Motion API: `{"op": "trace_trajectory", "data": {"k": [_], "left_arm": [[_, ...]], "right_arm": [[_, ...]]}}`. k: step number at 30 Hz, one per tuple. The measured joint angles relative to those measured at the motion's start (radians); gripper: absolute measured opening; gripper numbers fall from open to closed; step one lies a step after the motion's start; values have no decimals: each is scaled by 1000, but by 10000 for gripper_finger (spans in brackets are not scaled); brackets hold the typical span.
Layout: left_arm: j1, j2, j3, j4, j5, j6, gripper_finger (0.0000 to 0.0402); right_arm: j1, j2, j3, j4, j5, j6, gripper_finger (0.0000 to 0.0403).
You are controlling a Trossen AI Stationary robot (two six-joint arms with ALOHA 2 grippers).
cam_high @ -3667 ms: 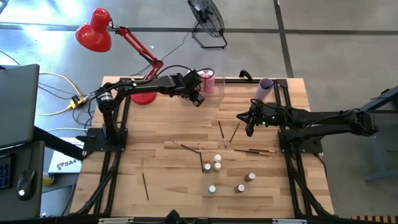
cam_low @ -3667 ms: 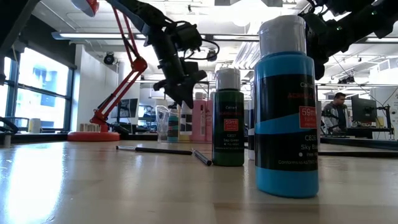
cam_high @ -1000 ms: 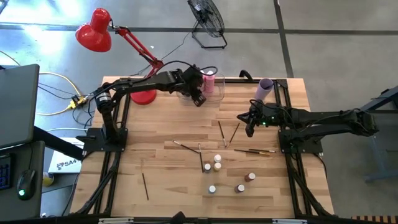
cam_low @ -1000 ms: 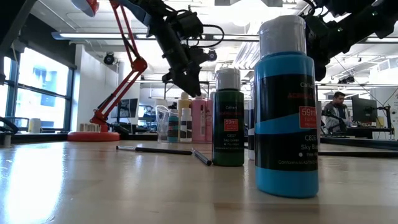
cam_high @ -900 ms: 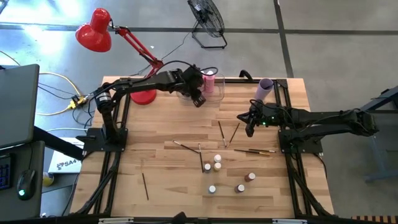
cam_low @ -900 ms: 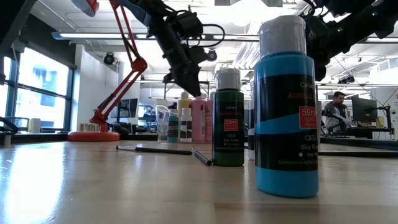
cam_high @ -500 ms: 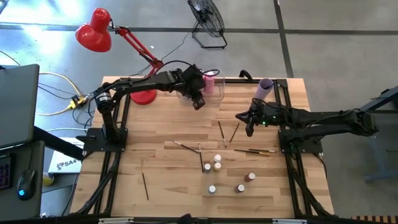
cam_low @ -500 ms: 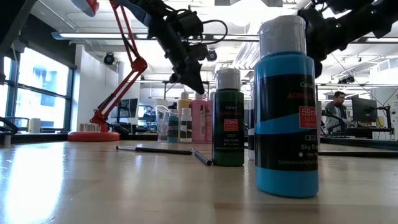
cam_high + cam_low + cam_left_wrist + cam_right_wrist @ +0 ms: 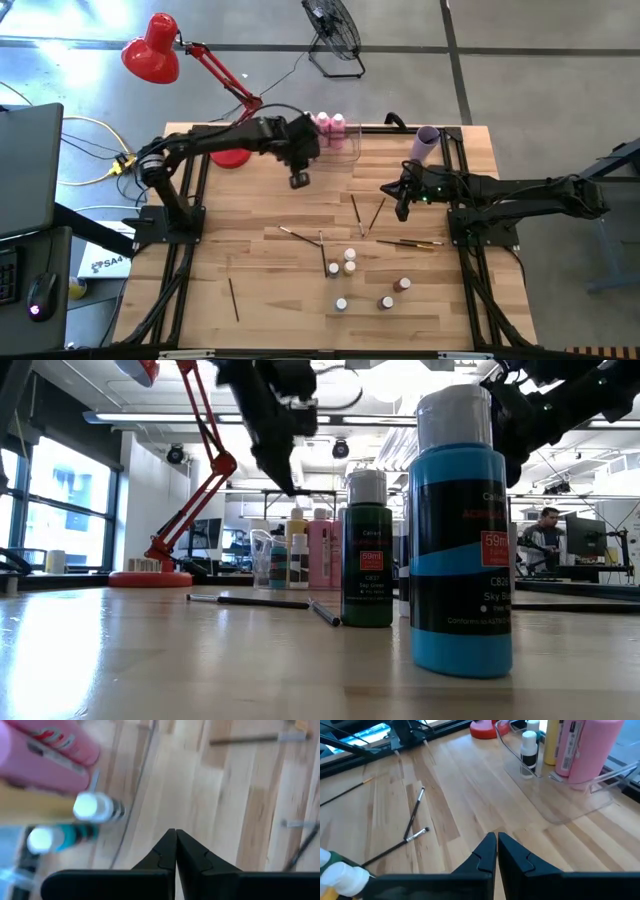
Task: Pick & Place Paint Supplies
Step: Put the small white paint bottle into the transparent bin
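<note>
Pink paint bottles (image 9: 331,124) stand just beyond the left gripper (image 9: 298,180), its fingers pressed together empty.

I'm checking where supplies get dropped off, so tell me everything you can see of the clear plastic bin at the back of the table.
The clear plastic bin is a low, see-through rectangular tray with rounded corners, resting flat on the wooden table at its far edge, near the red lamp's base. Standing upright inside it are tall pink bottles, a yellow-orange bottle and small white-capped bottles. Much of its floor is bare. Neither gripper touches it.
</note>
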Motion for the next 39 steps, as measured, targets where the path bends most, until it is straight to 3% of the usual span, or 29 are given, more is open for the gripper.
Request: {"op": "trace_trajectory", "data": {"k": [3, 7, 10, 14, 17, 19, 31, 39], "left_arm": [[-63, -60, -2, -86, -122, 0, 1], [-119, -164, -91, -59, -226, -12, 1], [-122, -265, -246, 87, -219, -39, 1], [-99, -369, -498, 420, -130, -45, 0], [-93, -384, -632, 724, -60, -45, 0], [-93, -384, -681, 840, -44, -46, 0], [-88, -218, -716, 1066, -167, -164, 0], [-88, -164, -680, 1162, -217, -71, 0]], "right_arm": [[0, 0, 0, 1, 0, -26, 8], [0, 0, 0, 2, 16, -52, 8], [0, 1, 0, 3, 46, -52, 8], [0, 2, 0, 3, 60, -52, 8], [0, 2, 0, 8, 60, -52, 8], [0, 2, 0, 13, 64, -47, 8], [0, 2, 0, 48, 78, 0, 8], [0, 2, 0, 46, 78, -45, 8]]}}
